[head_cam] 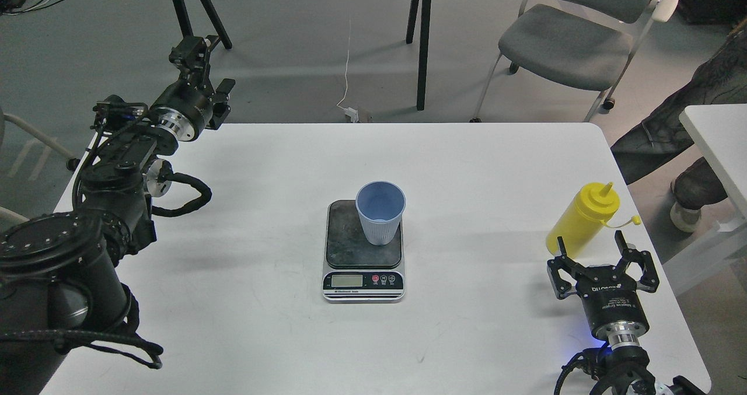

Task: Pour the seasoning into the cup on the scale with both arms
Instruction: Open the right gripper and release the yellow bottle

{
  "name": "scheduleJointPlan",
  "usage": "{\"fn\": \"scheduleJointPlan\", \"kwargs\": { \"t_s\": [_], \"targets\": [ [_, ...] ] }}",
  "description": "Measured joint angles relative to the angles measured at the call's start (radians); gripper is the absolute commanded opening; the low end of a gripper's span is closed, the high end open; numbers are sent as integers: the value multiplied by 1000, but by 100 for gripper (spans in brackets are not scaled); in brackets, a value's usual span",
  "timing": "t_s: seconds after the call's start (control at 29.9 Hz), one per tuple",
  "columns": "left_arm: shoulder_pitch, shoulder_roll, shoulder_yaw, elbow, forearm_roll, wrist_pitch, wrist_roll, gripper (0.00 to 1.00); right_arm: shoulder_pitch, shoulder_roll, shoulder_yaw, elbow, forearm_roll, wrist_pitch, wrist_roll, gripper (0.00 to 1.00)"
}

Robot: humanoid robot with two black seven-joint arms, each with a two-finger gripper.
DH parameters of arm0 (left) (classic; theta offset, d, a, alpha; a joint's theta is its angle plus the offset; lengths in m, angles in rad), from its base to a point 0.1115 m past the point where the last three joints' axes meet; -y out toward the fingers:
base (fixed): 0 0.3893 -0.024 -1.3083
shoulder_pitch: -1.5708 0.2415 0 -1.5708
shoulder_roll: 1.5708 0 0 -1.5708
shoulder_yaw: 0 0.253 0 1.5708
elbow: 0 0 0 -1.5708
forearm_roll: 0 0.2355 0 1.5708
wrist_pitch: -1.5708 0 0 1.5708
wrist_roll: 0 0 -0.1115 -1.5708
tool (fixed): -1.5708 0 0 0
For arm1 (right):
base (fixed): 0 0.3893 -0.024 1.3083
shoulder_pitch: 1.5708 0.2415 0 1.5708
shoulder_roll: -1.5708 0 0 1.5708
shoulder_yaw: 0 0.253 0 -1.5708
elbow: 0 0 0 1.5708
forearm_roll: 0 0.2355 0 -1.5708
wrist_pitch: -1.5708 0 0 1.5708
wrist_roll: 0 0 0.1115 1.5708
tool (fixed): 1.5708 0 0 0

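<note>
- Right end effector (603,255): fingers spread wide, nothing between them. It sits low over the near right part of the white surface (245,301), fingers pointing away from the robot, toward the seasoning bottle.
- Seasoning bottle (582,217): yellow, cone nozzle on top, small cap hanging off to its right on a tether. Stands on the surface near the right edge, leaning a little in this view. Its base lies just beyond the spread fingertips of the right end effector; cannot tell whether either finger touches it.
- Left end effector (197,48): raised beyond the far left corner of the surface, seen against the grey floor. Holds nothing and touches nothing. Seen nearly end-on and dark; cannot tell how far the fingers are parted.
- Cup (380,211): light blue, ribbed wall, upright, mouth open upward. Stands on the right rear part of the scale's dark plate. Well apart from both end effectors.
- Scale (363,252): flat on the middle of the surface, silver front with display and round buttons facing the robot. Display reading too small to make out.
- Bottle and cup well apart, bottle to the right of the scale.
</note>
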Motion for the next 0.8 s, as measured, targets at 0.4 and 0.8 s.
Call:
{"fn": "scheduleJointPlan", "kwargs": {
  "t_s": [0.4, 0.8],
  "targets": [
    [-3, -9, -1, 0, -2, 0, 0, 90, -47, -45, 18, 83, 0, 0, -1, 96],
    [-3, -15, -1, 0, -6, 0, 0, 90, -66, -72, 35, 107, -1, 0, -3, 96]
  ]
}}
